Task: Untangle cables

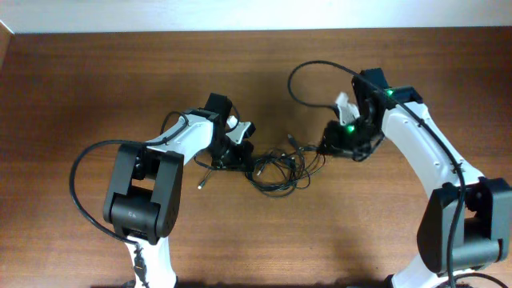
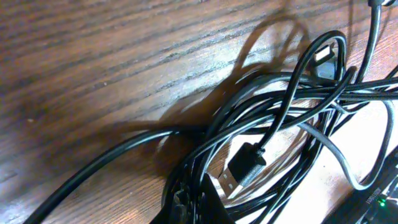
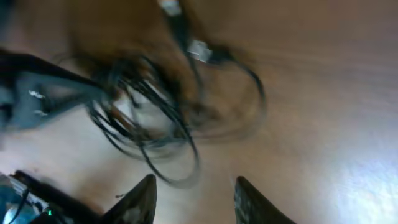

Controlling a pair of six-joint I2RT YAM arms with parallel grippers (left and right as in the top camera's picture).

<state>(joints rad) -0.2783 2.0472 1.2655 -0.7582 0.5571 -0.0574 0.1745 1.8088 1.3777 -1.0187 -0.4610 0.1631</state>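
Surface: we see a brown wood-grain surface (image 1: 96, 80) that carries everything here.
Left arm: the white-and-black jointed left arm (image 1: 172, 148) reaches in from the lower left towards the middle.
Right arm: the matching white-and-black right arm (image 1: 424, 136) reaches in from the lower right, with a green light showing at its wrist.
Cables: the thin black flexible cables (image 1: 280, 170) lie in a tangled bundle of loose loops on the surface, between the two arms and near the middle. In the left wrist view many strands cross and overlap one another.
Left pincer: the left pincer (image 1: 238, 156) sits at the left end of the bundle and is closed. Strands run down to it at the bottom edge of its own view, but we cannot tell whether one is pinched.
Right pincer: the right pincer (image 3: 194, 183) is at the right end of the bundle. Its fingers stand apart with bare surface between them, holding nothing. That view is blurred.
Plug: a small black rectangular plug with a metal tip (image 2: 245, 165) lies inside the loops, resting on the surface.
Loose end: a small pale-tipped cable end (image 1: 204, 182) lies just left of the bundle.
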